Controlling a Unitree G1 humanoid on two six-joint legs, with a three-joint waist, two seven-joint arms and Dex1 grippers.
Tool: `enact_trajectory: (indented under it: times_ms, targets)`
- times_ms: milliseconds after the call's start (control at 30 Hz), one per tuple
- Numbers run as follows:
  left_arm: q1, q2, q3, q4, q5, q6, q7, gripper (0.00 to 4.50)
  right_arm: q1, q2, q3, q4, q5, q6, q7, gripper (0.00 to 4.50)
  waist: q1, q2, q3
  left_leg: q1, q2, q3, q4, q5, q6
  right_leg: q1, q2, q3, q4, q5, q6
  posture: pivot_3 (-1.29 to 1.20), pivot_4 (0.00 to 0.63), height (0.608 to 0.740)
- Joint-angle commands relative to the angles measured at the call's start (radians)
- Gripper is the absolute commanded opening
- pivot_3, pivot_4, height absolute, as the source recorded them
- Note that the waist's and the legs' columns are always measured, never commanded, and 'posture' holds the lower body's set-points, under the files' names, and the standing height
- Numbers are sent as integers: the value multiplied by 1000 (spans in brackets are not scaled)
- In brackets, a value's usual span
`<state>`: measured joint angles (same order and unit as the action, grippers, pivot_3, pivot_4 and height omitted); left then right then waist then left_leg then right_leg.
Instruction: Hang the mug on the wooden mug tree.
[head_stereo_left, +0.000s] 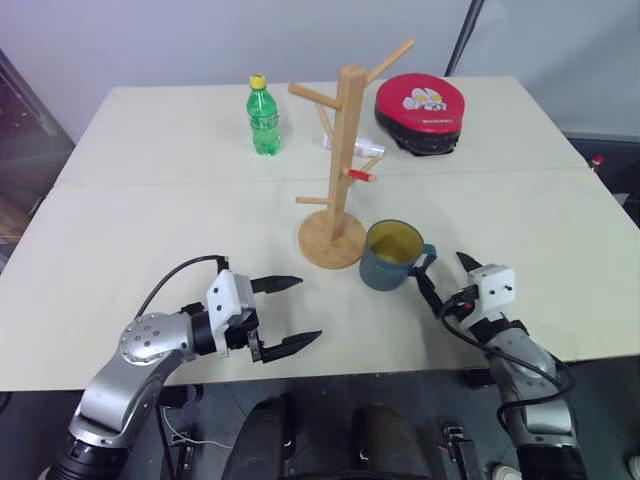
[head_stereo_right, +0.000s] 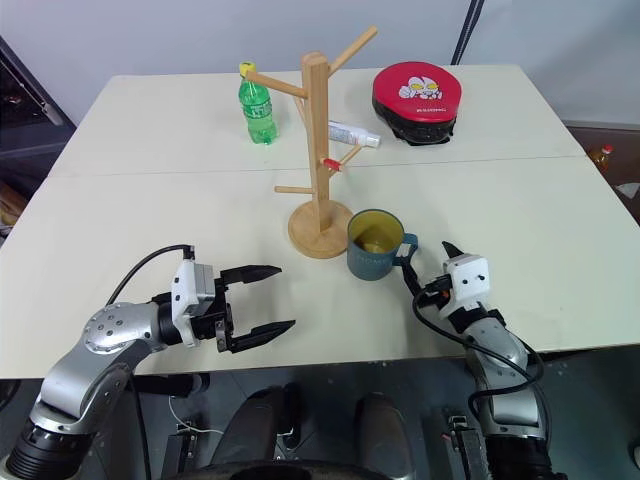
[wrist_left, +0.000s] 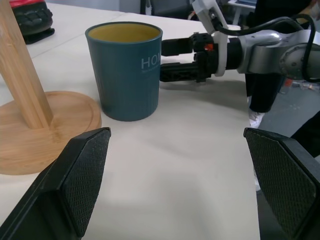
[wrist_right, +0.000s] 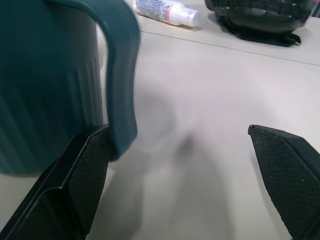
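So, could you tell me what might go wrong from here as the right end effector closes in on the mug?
1. The right end effector is open at the mug's handle, with one finger right beside it; a small misalignment could push the mug rather than grip it.
2. The mug stands close to the wooden mug tree's base; a shove could knock it against the base.
3. A handle grip may let the mug tilt when lifted.

I see a pale cream table (head_stereo_left: 150, 230) with a seam running across it. On it stand the wooden mug tree (head_stereo_left: 337, 170), the mug (head_stereo_left: 390, 256) just beside its base, and a green bottle (head_stereo_left: 263, 117). A white tube (head_stereo_left: 368, 148) and a red-topped case (head_stereo_left: 420, 111) lie toward the far edge.
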<state>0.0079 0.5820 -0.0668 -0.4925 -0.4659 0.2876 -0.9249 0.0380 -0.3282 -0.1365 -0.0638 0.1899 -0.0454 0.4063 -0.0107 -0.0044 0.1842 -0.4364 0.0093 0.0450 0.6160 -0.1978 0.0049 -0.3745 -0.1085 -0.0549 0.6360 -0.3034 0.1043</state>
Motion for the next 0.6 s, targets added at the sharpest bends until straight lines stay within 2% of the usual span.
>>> enact_trajectory:
  times_ms: [33, 100, 300, 333, 500, 600]
  targets:
    - [6, -5, -8, -31, 2, -25, 4, 4500, -31, 8, 4, 0, 5, -22, 4, 4210, 0, 0, 0, 0, 0, 0, 0, 0, 0, 0, 0, 0, 0, 0, 1, 0, 150, 740]
    - [10, -6, -9, -32, 4, -29, 6, 4500, -45, 9, 9, 7, 10, -19, 9, 3663, 0, 0, 0, 0, 1, 0, 0, 0, 0, 0, 1, 0, 1, 0, 1, 0, 150, 740]
    - [28, -6, -6, -35, 10, -41, 12, 4500, -42, 11, 17, -16, 43, 0, 45, 378, 0, 0, 0, 1, 1, 1, 1, 0, 0, 0, 1, 1, 2, 0, 1, 0, 150, 740]
    - [30, -6, -6, -35, 11, -42, 13, 4500, -38, 11, 18, -23, 48, 1, 49, 55, 0, 0, 0, 1, 1, 1, 1, 0, 0, 0, 1, 1, 2, 0, 1, 0, 150, 740]
    - [42, -10, -4, -34, 15, -47, 18, 4500, -14, -6, 18, -104, 77, 35, 78, 55, 0, 0, 0, 2, 1, 1, 1, 0, 0, 0, 1, 1, 5, 0, 1, 0, 150, 740]
    - [46, -11, 5, -17, 19, -57, 20, 4500, -4, -107, 50, -217, 20, 49, 146, 55, -1, 0, 0, 3, 1, 2, 1, 0, 0, 0, 0, 2, 7, 0, 1, 0, 150, 740]
